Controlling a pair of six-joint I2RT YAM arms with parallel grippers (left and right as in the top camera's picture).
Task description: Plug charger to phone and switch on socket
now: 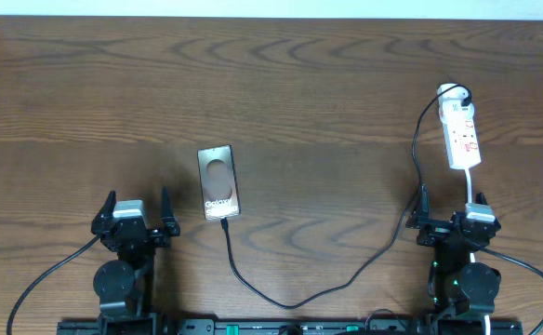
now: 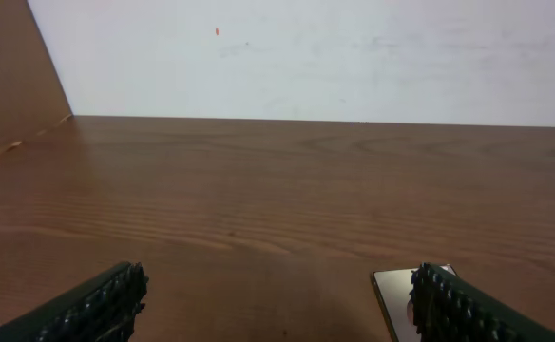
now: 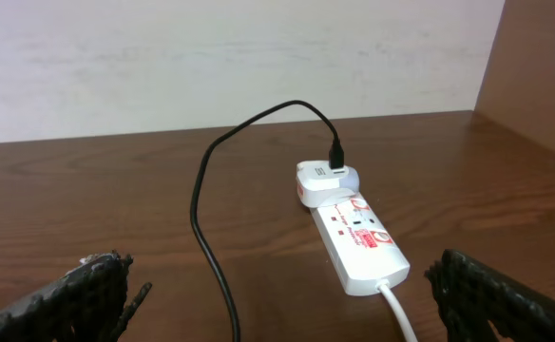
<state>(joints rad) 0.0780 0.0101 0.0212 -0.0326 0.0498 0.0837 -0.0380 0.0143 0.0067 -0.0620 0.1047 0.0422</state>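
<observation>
While the left claw (image 1: 139,208) and right claw (image 1: 451,216) sit spread wide and empty, the phone (image 1: 219,181) lies beside the left claw, its charger (image 3: 196,204) running to the socket (image 1: 461,135), far right.

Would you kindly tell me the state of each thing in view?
charger: one end plugged in at the socket, tip meeting the phone.
phone: lying flat.
socket: switch position unclear.
left gripper: open, empty.
right gripper: open, empty.
</observation>
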